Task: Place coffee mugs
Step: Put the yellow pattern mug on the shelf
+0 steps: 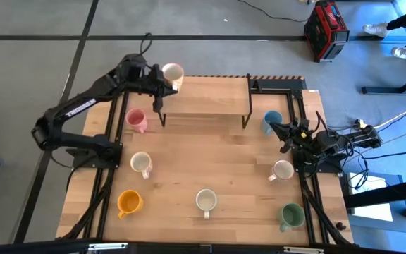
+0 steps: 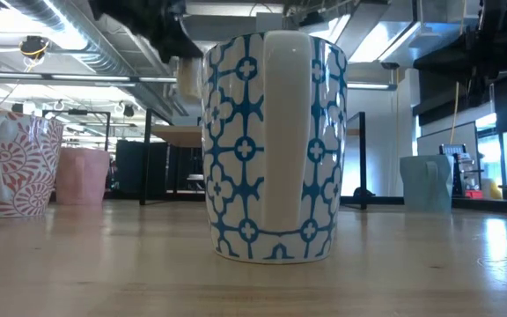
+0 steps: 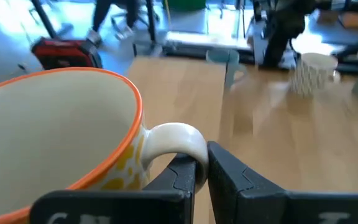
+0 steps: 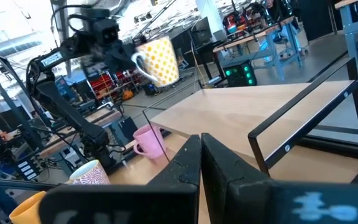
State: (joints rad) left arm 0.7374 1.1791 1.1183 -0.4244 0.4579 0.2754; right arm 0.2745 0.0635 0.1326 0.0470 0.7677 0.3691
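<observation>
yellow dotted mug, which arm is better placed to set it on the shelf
Left. The left gripper already holds the yellow dotted mug by its handle above the wooden shelf; the right gripper sits empty near the blue mug.

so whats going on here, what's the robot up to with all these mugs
The left gripper holds a yellow-dotted mug by its handle, up over the left end of the wooden shelf. The right gripper is shut and empty, by the blue mug. Seven mugs, among them pink, orange and green, sit on the table.
</observation>
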